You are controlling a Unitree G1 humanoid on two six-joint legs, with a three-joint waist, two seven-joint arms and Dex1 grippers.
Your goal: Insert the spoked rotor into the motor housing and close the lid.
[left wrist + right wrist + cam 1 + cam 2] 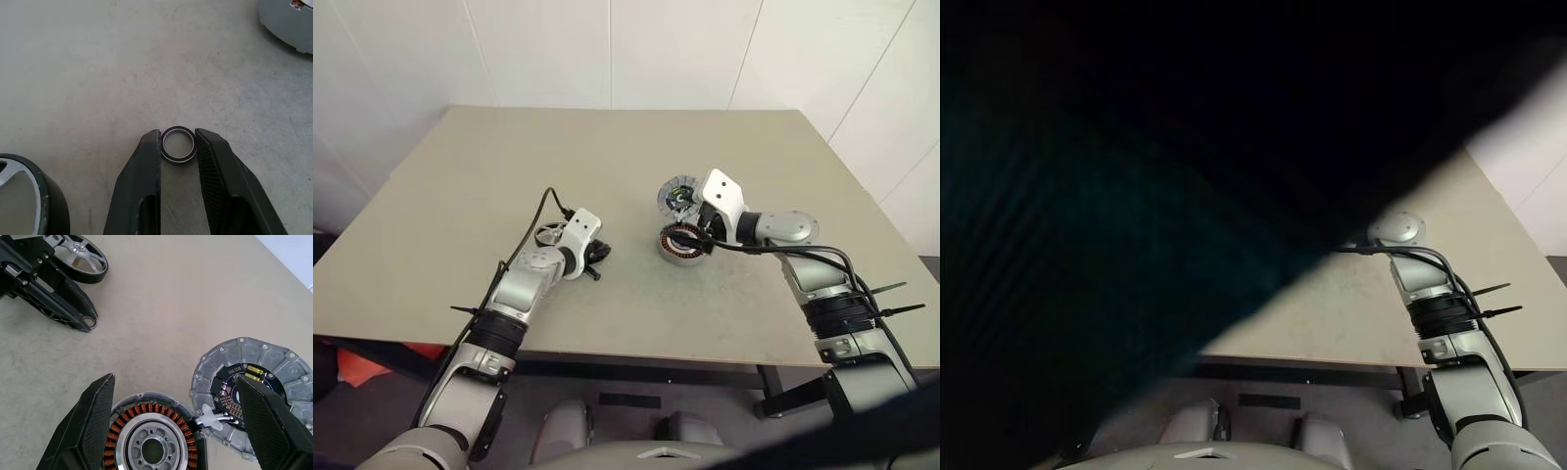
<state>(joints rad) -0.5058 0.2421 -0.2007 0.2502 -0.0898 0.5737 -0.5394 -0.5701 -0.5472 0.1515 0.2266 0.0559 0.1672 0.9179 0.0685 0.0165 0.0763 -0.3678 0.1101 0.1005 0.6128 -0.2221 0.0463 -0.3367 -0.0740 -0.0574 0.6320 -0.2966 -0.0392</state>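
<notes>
Black fingers of the left claw (178, 147) are squeezed onto a tiny metal ring (178, 144), one finger on each side of it, low over the tan table (607, 157); the wheel with spokes (80, 257) lies flat on the table just beside this claw, on its outer side, and nothing holds it; the right claw (178, 421) is spread wide and grips nothing; the round motor cup (151, 440), with its ring of copper wire inside, sits right under this claw, between its two fingers; the grey lid (249, 391) lies open and flat, joined to the cup's edge, partly behind one finger; the two claws are well apart.
</notes>
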